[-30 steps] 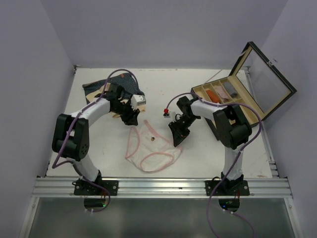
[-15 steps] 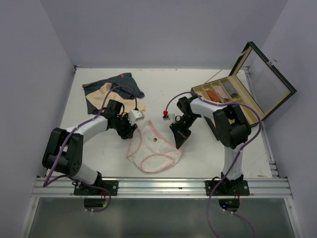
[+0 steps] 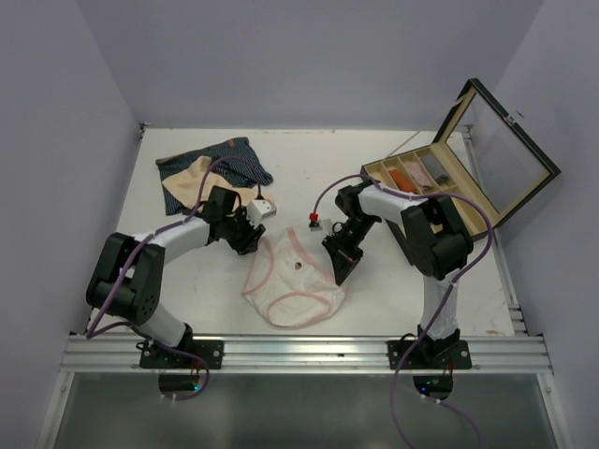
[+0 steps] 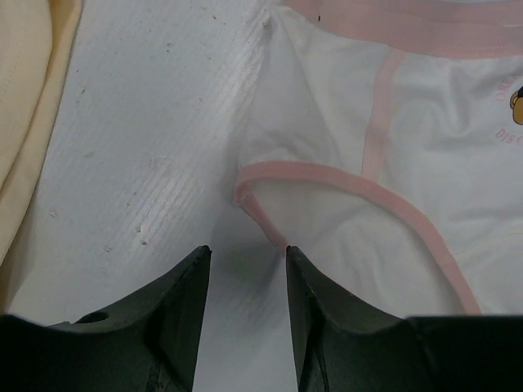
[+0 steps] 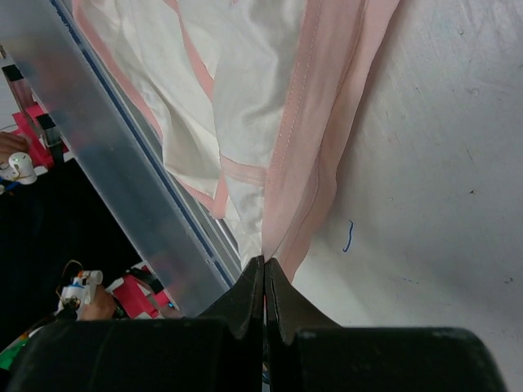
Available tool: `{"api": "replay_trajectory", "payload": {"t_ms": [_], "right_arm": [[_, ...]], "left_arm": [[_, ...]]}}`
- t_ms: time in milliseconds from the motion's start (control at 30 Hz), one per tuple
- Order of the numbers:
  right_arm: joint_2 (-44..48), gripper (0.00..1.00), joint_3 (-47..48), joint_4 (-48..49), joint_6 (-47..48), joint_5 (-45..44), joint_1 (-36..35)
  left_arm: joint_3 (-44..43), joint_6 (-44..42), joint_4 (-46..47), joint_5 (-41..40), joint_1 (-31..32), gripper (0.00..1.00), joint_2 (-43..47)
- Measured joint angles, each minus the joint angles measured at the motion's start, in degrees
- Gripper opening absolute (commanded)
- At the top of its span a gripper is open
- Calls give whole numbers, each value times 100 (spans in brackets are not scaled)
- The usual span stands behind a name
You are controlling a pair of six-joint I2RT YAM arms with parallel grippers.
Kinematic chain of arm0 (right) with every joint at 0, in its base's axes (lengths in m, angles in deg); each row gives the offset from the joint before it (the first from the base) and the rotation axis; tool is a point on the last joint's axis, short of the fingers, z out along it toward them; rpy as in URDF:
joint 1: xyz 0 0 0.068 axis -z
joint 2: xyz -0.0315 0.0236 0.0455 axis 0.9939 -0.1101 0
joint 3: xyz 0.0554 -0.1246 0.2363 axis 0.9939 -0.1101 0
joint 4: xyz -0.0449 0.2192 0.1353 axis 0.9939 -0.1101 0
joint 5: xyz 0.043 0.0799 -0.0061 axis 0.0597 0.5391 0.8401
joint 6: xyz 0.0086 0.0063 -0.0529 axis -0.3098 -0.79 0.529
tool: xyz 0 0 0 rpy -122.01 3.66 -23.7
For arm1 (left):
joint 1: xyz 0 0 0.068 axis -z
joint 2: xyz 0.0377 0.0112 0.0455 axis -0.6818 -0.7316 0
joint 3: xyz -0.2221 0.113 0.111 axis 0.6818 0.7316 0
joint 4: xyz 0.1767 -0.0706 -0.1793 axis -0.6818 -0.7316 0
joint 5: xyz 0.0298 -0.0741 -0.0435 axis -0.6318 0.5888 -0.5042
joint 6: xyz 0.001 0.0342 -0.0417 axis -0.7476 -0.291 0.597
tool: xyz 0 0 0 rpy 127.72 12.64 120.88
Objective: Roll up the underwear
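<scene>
- Right gripper (image 5: 264,276) is closed tightly on the pink edge of the pink-and-white underwear (image 3: 292,281), which is spread flat left of the wooden box (image 3: 474,204).
- Left gripper (image 4: 245,327) is held apart at the garment's side away from that box.

One camera looks down from high behind the arms (image 3: 178,236), well back. Each wrist camera stares close past its own fingers (image 4: 176,318): left gripper (image 4: 245,261) and right gripper (image 5: 264,273) both have the pink-and-white garment (image 4: 425,163) just ahead.
</scene>
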State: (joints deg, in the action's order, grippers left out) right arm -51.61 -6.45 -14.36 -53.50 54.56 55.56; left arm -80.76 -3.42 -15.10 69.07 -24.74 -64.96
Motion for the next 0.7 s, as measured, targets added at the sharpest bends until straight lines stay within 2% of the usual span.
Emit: {"api": "replay_trajectory", "payload": {"t_ms": [300, 500, 700], "right_arm": [[0, 0, 13, -33, 0, 2, 0], [-4, 0, 103, -44, -7, -26, 7], [-339, 0, 723, -149, 20, -74, 98]], "left_arm": [[-131, 280, 286, 70, 190, 46, -293], [-365, 494, 476, -345, 258, 39, -634], [-343, 599, 586, -809, 254, 38, -627]]}}
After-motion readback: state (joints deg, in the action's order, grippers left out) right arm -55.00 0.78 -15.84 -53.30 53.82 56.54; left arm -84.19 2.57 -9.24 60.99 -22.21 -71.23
